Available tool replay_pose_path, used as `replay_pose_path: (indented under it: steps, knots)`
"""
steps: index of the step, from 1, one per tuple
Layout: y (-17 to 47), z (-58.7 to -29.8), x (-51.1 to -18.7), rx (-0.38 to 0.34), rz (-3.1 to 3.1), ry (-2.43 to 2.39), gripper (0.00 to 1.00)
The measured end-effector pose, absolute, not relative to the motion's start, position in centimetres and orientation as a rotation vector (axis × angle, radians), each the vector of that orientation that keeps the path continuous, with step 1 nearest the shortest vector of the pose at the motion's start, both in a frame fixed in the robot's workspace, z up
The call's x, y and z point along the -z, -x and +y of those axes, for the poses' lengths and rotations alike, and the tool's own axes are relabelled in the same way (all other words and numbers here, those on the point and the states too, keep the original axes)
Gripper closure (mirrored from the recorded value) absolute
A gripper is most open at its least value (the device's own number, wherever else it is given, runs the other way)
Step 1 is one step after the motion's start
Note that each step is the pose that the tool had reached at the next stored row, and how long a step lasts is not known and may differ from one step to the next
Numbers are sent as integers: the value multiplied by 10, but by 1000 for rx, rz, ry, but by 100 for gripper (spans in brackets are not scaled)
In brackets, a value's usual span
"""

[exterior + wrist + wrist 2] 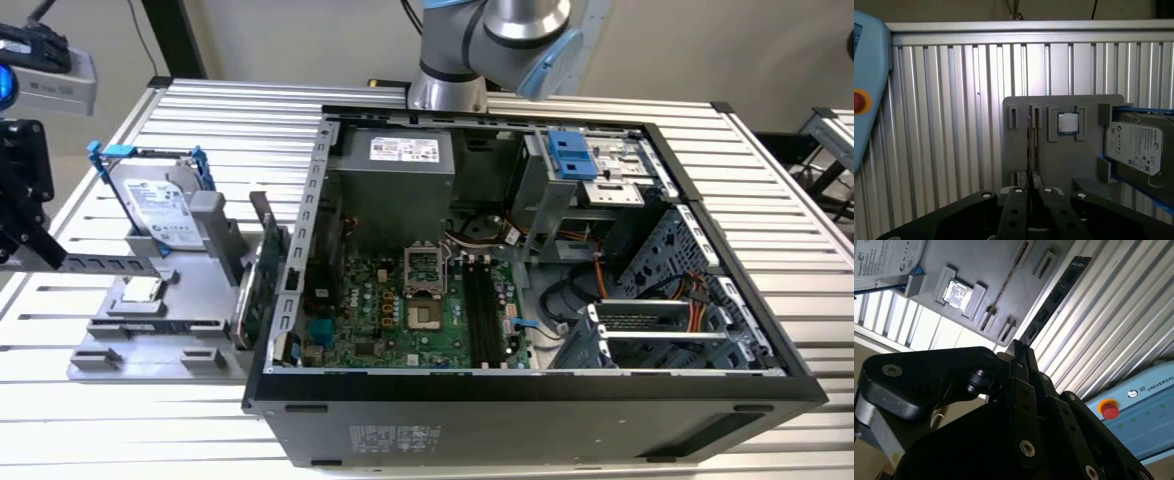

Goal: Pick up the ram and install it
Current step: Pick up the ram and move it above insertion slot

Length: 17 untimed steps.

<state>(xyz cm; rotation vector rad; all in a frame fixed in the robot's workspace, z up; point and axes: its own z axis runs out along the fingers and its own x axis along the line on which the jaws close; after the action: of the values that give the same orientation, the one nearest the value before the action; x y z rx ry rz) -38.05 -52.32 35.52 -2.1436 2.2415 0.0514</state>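
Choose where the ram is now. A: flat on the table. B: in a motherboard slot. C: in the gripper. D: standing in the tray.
C: in the second wrist view the ram sticks out from the shut gripper, past the edge of the tray, and in the exterior view the motherboard slots look bare.

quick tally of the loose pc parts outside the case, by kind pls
hard drive: 1
processor chip: 1
expansion card: 1
ram sticks: 2, the held ram between the shut fingers, the other ram on edge in the grey holder
total: 5
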Motion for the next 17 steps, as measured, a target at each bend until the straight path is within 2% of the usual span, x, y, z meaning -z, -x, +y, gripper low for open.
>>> replay_pose_path:
  steps: [17]
  knots:
    - [381,-523,-377,-51,2242,2143,100]
